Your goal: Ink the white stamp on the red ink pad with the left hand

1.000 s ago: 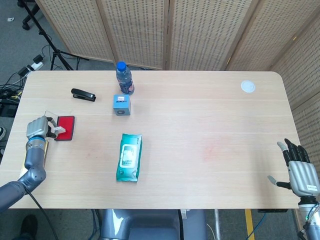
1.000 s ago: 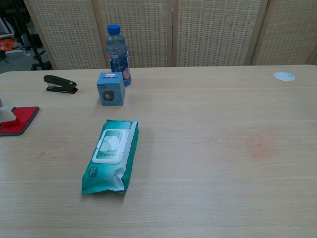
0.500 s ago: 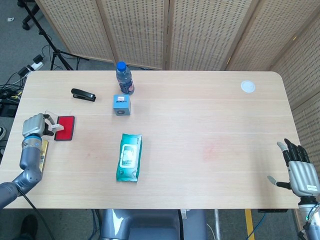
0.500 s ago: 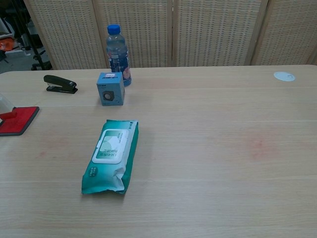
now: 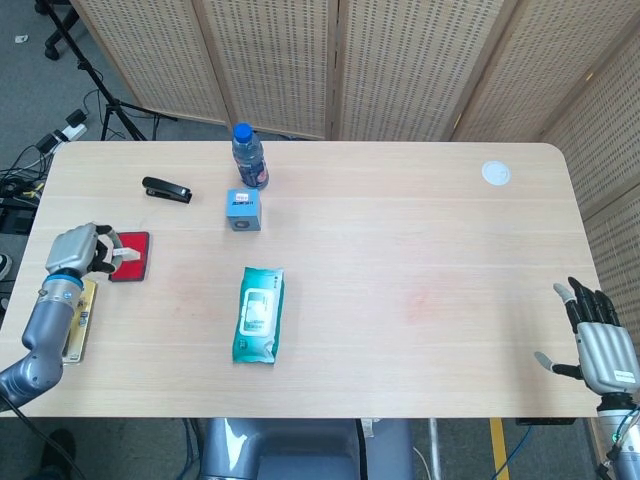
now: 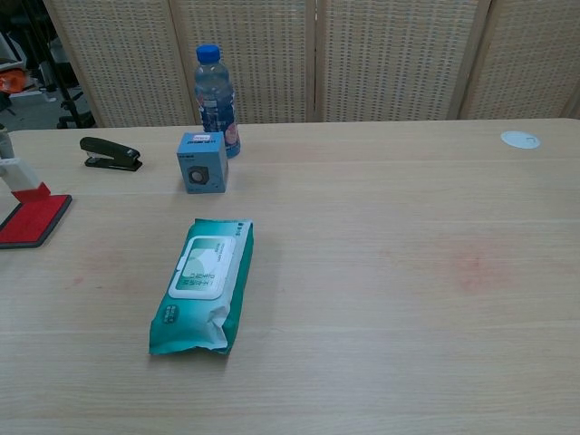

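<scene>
At the left edge of the tabletop [image 5: 400, 250], the left robot hand [image 5: 75, 250] grips the white stamp [image 6: 22, 178], its fingers curled around the stamp's body. In the chest view the stamp is tilted, its red-stained lower end hanging over the far corner of the red ink pad [image 6: 33, 220]; whether that end touches the pad or sits just above it cannot be told. In the head view the stamp [image 5: 122, 256] pokes out from the hand toward the pad [image 5: 131, 256], which lies flat just beside the hand. A thin wooden block [image 5: 76, 322] lies under the left forearm near the table's front left edge. Behind the pad sits a black stapler [image 5: 166, 189], and further right a small blue box [image 5: 243, 209] stands just in front of a blue-capped water bottle [image 5: 249, 157]. A teal pack of wet wipes [image 5: 259, 314] lies flat toward the middle front. A small white disc [image 5: 495, 173] rests near the far right corner. The right robot hand [image 5: 598, 340] hangs beyond the tabletop's right front corner, holding nothing, fingers spread and pointing forward.
</scene>
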`<state>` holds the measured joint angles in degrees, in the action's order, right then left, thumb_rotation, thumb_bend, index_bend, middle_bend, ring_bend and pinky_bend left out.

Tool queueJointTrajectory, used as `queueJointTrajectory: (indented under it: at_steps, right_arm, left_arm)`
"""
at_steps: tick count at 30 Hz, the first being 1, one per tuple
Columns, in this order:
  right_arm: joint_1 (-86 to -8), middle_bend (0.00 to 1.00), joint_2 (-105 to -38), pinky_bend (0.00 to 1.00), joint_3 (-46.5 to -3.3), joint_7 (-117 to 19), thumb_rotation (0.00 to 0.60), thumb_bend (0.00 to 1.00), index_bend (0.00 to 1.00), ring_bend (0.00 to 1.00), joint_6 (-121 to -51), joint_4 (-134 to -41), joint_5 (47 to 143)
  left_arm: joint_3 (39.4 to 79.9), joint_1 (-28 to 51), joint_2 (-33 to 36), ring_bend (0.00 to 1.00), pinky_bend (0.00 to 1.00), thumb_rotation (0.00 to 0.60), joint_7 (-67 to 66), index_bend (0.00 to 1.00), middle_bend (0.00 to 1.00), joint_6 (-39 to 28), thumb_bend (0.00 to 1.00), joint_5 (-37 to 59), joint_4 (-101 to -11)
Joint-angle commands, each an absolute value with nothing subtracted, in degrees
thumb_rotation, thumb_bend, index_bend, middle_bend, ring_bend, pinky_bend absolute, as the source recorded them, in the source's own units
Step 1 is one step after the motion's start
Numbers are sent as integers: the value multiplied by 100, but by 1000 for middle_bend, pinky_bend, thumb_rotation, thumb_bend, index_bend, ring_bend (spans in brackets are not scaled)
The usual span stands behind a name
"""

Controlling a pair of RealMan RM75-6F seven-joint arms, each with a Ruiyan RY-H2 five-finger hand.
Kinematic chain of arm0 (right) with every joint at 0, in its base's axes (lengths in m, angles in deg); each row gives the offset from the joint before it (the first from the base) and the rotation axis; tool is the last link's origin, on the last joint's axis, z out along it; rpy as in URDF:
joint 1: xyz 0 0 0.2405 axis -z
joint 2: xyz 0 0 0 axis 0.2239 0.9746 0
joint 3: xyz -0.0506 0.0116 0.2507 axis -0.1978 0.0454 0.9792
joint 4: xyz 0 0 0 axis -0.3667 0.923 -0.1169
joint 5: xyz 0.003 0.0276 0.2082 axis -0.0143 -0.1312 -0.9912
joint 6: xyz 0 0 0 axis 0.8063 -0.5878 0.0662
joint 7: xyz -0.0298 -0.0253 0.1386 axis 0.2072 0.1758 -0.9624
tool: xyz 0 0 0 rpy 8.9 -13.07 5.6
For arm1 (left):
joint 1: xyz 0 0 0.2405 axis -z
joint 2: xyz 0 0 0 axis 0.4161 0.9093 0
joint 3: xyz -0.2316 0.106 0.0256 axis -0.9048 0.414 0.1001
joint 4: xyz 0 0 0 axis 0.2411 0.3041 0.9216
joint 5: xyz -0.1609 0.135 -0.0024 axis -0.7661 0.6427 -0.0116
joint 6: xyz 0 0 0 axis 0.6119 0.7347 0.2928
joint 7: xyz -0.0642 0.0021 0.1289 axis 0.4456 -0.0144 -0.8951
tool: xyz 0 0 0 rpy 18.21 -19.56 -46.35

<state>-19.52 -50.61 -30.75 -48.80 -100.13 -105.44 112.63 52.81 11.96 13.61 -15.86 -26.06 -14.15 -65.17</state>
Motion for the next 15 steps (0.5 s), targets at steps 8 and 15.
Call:
queueJointTrajectory:
  at_steps: [8,15]
  right_arm:
    - [-1946,0,-5002,0,-3080,-5032,600,0,0,0,-9991,-10541,11271]
    - [-1949,0,-4981,0,-3076,-5109,600,0,0,0,-9968,-10531,11258]
  left_arm:
    - [5867,1236,782,1000,974,600,-1929,643,1000,-2203,424,-664,-6680]
    - [5925,1299,452,1000,974,600,-1995,643,1000,-2093,424,-731,-6388]
